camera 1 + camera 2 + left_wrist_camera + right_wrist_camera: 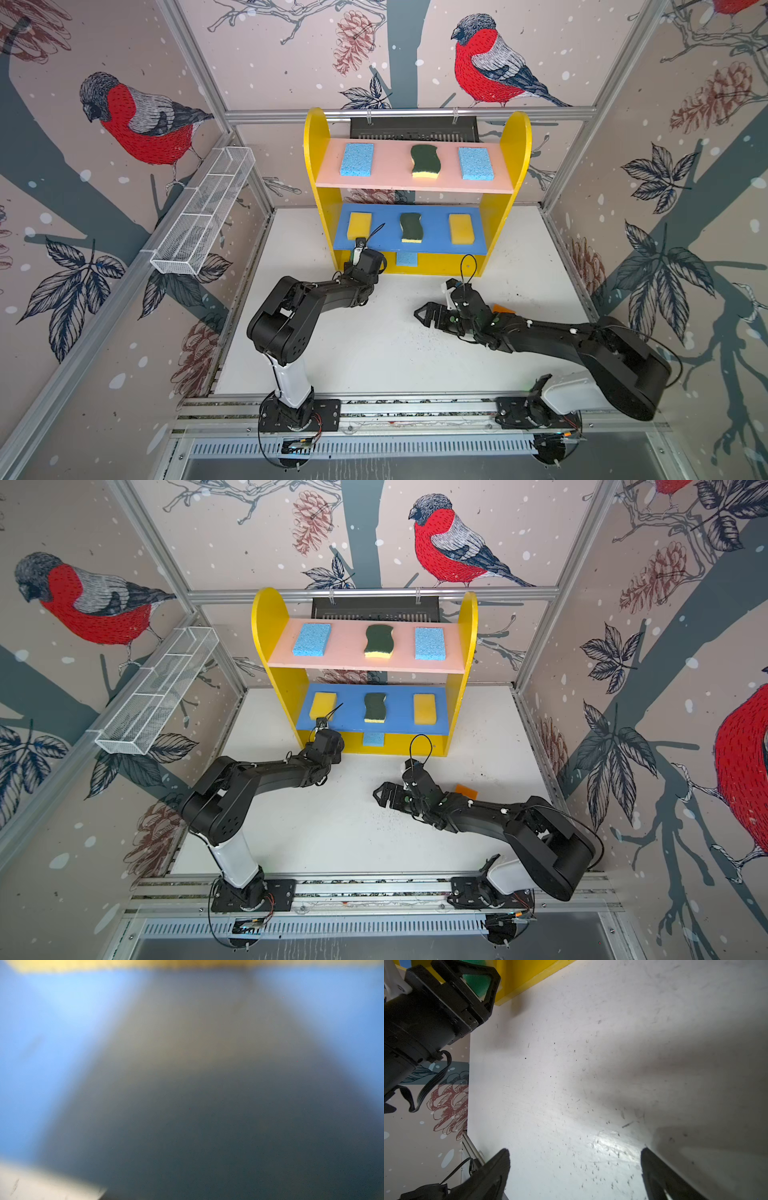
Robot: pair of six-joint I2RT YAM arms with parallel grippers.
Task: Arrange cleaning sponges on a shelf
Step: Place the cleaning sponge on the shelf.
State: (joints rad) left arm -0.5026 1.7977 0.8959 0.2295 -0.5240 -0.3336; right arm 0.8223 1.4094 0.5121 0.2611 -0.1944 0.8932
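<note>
At the left end of the shelf's (519, 978) lowest level, my left gripper (489, 987) pinches the green sponge (474, 981); my right gripper (575, 1167) hangs spread over the table's (591, 1053) middle.

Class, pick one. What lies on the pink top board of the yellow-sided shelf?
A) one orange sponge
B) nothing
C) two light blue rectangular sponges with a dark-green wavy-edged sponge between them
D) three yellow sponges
C: the pink top board holds one light blue rectangular sponge, a dark-green wavy-edged sponge, then another light blue rectangular sponge.
</note>
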